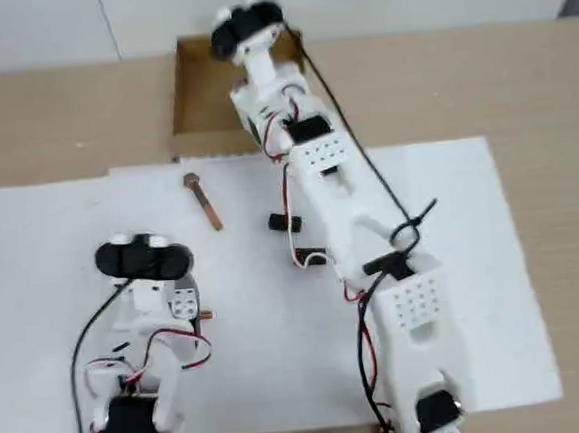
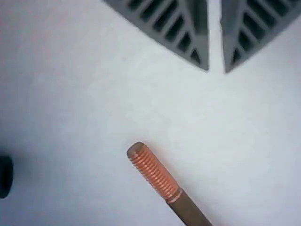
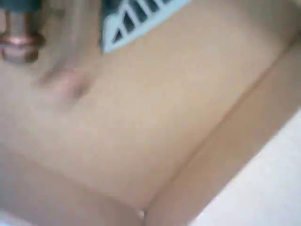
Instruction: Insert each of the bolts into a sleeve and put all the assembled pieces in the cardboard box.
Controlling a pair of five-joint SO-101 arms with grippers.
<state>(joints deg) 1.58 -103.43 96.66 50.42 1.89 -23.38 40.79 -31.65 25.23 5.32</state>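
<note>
Cardboard box (image 1: 200, 101): sat at 12 o'clock on the table (image 1: 50, 110), its near wall meeting the far edge of the white paper (image 1: 55, 295). Its floor lay bare toward 9 o'clock.
Right gripper (image 1: 247, 29): hung over the box's 3 o'clock side, close to that wall. Whether it was clamped or parted could not be told.
Copper piece (image 3: 18, 40): blurred in the right wrist view, probably a bolt, above the box floor. Bare floor ran from it to a wall and a corner.
Bolt on the paper (image 1: 203, 201): lay slantwise at 11 o'clock from the paper's centre, head toward the box. It was apart from both arms, with bare paper all round.
Left gripper (image 2: 216, 69): on the left arm (image 1: 145, 288) at 7 o'clock, over the paper. Its jaws were drawn nearly together, gripping nothing.
Threaded bolt (image 2: 155, 174): lay flat near the left gripper, not touching it, its threaded end toward the tips.
Right arm (image 1: 407, 308): ran from 5 o'clock to 12 o'clock, leaving open paper toward 9 o'clock.
</note>
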